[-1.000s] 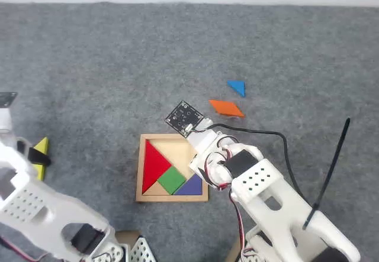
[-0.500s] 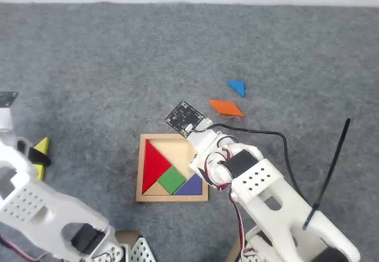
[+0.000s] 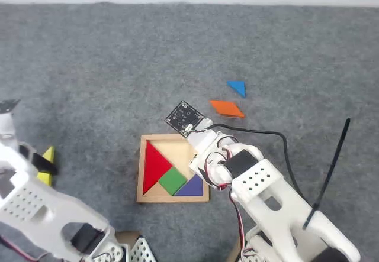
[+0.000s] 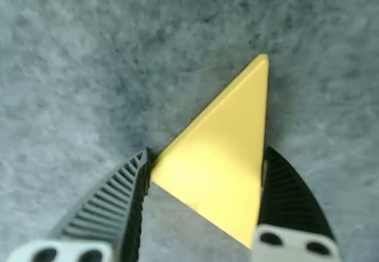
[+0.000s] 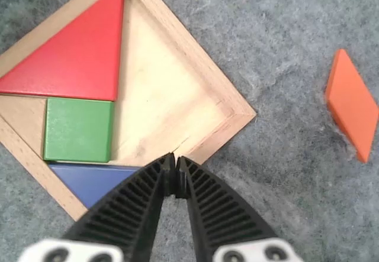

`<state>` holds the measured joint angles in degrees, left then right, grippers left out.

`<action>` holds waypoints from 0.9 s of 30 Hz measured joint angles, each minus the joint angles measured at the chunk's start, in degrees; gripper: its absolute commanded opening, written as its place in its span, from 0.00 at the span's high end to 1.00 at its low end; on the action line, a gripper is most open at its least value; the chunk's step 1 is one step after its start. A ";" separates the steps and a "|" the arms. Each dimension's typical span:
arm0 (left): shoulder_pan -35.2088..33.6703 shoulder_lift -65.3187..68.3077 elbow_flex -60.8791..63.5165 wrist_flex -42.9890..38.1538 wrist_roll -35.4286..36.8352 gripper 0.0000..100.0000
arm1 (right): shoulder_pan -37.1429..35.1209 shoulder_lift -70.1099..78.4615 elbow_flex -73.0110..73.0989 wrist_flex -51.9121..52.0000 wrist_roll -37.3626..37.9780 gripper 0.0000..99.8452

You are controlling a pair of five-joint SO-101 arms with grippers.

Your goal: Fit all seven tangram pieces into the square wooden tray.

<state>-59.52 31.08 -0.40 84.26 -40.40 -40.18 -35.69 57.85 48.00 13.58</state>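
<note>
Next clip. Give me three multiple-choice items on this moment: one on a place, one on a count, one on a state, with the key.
1. Where is the orange piece? A: in the tray. B: on the grey mat near the small blue triangle. C: in a gripper.
2. How many pieces lie in the tray? A: three. B: five. C: seven.
3. How is the right gripper? A: open. B: shut on the orange piece. C: shut, empty.
Key: 1 B, it lies outside the tray; 2 A, red triangle, green square, dark blue triangle; 3 C, its jaws meet with nothing between.
</note>
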 measured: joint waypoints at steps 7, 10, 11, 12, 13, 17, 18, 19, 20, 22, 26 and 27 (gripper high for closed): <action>0.00 0.44 -3.34 12.48 15.82 0.85 | 0.00 0.00 0.00 0.00 0.00 0.99; 0.00 0.44 -3.87 13.54 22.95 0.85 | 0.00 0.00 0.00 0.00 0.00 0.99; 0.00 0.44 -3.96 13.63 25.32 0.85 | 0.00 0.00 0.00 0.00 0.00 0.99; 0.00 0.44 -3.96 13.80 27.34 0.85 | 0.00 0.00 0.00 0.00 0.00 0.99; 0.00 0.44 -3.96 13.80 29.10 0.85 | 0.00 0.00 0.00 0.00 0.00 0.99; 1.49 -0.44 -2.64 13.89 35.43 0.85 | 0.00 0.00 0.00 0.00 0.00 0.99; 2.20 -1.67 -1.41 13.89 36.48 0.85 | 0.00 0.00 0.00 0.00 0.00 0.99; 2.99 -3.43 0.00 13.89 37.63 0.85 | 0.00 0.00 0.00 0.00 0.00 0.99; 3.96 -5.36 1.49 13.89 38.68 0.85 | 0.00 0.00 0.00 0.00 0.00 0.99; 6.15 -10.20 4.48 13.89 40.88 0.85 | 0.00 0.00 0.00 0.00 0.00 0.99; 11.43 -20.66 8.70 13.89 47.74 0.85 | 0.00 0.00 0.00 0.00 0.00 0.99; 12.92 -22.86 9.67 13.89 49.76 0.85 | 0.00 0.00 0.00 0.00 0.00 0.99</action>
<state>-46.59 8.22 9.27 98.15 9.36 -40.18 -35.69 57.85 48.00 13.58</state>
